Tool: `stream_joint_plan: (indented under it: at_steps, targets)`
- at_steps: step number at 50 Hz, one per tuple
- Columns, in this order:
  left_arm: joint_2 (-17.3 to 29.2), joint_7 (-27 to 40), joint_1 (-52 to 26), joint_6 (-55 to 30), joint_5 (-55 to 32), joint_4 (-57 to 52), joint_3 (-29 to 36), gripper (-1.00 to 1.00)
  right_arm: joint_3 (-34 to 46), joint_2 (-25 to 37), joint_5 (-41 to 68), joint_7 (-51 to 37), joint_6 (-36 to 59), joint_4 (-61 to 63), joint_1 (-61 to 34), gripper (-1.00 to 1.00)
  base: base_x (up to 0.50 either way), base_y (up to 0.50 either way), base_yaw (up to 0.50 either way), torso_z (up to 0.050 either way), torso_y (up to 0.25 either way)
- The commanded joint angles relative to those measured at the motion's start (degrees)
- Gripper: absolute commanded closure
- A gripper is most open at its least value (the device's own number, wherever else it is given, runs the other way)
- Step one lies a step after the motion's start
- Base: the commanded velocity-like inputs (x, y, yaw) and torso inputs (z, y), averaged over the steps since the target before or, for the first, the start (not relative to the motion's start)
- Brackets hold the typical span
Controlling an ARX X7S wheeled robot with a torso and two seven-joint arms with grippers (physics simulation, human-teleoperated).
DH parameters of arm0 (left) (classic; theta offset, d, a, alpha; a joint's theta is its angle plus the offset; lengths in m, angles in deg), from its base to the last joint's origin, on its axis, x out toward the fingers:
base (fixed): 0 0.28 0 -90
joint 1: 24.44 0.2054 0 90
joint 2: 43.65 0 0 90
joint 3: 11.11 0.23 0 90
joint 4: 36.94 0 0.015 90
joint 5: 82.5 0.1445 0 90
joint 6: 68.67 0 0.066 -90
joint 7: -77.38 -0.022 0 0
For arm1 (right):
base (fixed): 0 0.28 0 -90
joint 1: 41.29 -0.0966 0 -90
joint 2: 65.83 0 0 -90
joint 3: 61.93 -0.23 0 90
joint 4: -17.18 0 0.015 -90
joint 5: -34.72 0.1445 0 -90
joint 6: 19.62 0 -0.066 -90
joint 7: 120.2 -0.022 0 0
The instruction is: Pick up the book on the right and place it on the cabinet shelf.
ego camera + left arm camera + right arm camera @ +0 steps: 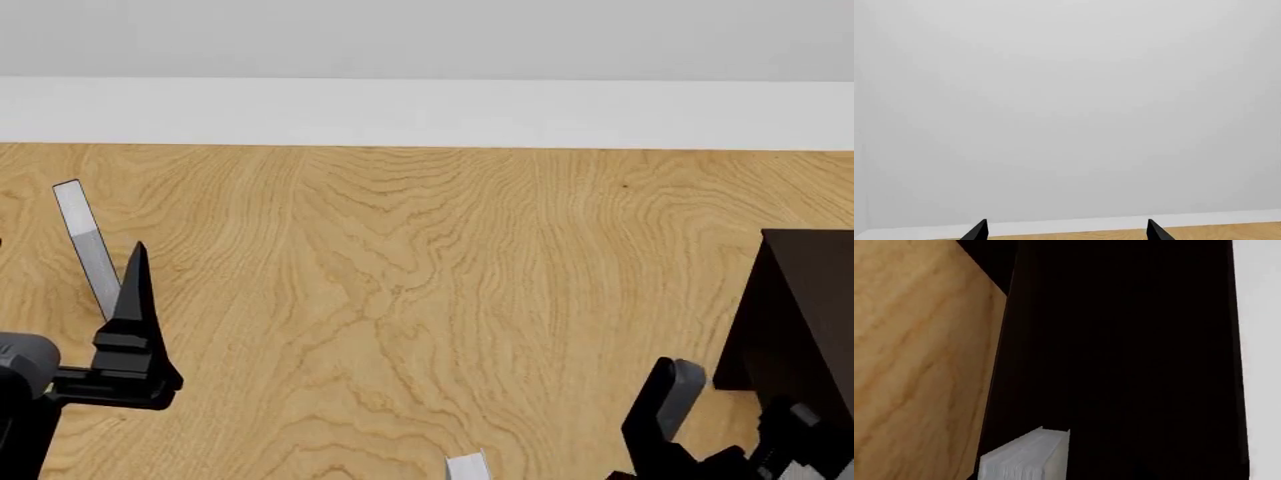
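In the right wrist view a pale grey book (1026, 459) with a ribbed page edge sits where my right jaws are, close in front of the very dark brown cabinet (1121, 350). The fingers themselves do not show against the dark. In the head view my right gripper (714, 405) is low at the right, just left of the cabinet (801, 320). My left gripper (1066, 231) is open and empty, and faces a plain wall. It shows at the left of the head view (130, 325).
Another slim grey book (84, 245) stands tilted on the wooden surface (427, 280) just behind my left gripper. The top of a grey object (467, 467) shows at the head view's bottom edge. A white wall (427, 110) runs along the back.
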Motion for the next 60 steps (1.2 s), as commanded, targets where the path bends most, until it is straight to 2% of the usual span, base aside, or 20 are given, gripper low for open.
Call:
stream_joint_plan:
  at_steps: [1,18,33,40,42,44,48,60]
  targets:
    - [0.1,0.0,-0.1,0.1,-0.2,0.0,0.1,-1.00,3.1,-1.6,-2.1,-1.3,-1.8,0.0,-2.0,-1.00,0.00,0.00,0.00,0.000,0.000]
    - [0.2,0.2,-0.3,0.3,-0.4,0.4,0.1,-1.00,2.5,-2.6,-1.3,-1.8,-4.0,0.0,-2.5,-1.00,0.00,0.00,0.00,0.000,0.001]
    - [0.5,0.6,-0.2,-0.2,-0.8,-0.6,0.0,-1.00,-1.5,-2.2,-0.3,-3.2,-6.7,0.0,-1.5,-1.00,0.00,0.00,0.00,0.000,0.000]
    - [0.5,0.6,0.0,0.1,-0.7,-0.4,0.2,-1.00,-5.4,-1.9,2.2,-3.7,-11.7,0.7,-1.3,-1.00,0.00,0.00,0.00,0.000,0.000]
    - [0.5,0.7,0.0,0.1,-0.6,-0.5,0.3,-1.00,-6.4,0.8,3.1,-4.5,-7.9,9.3,0.9,-1.00,0.00,0.00,0.00,0.000,0.000]
    - [0.6,0.8,0.0,-0.1,-0.6,-0.7,0.4,-1.00,-9.1,5.8,5.3,-5.9,-1.4,25.7,5.4,-1.00,0.00,0.00,0.00,0.000,0.000]
    - [0.6,0.8,0.0,-0.2,-0.6,-0.9,0.6,-1.00,-11.2,9.1,6.7,-7.5,4.2,37.7,8.4,-1.00,0.00,0.00,0.00,0.000,0.000]
    - [0.8,1.0,0.1,-0.4,-1.0,-1.3,0.5,-1.00,-18.3,12.9,11.6,-9.6,7.5,55.2,14.8,-1.00,0.00,0.00,0.00,0.000,0.000]
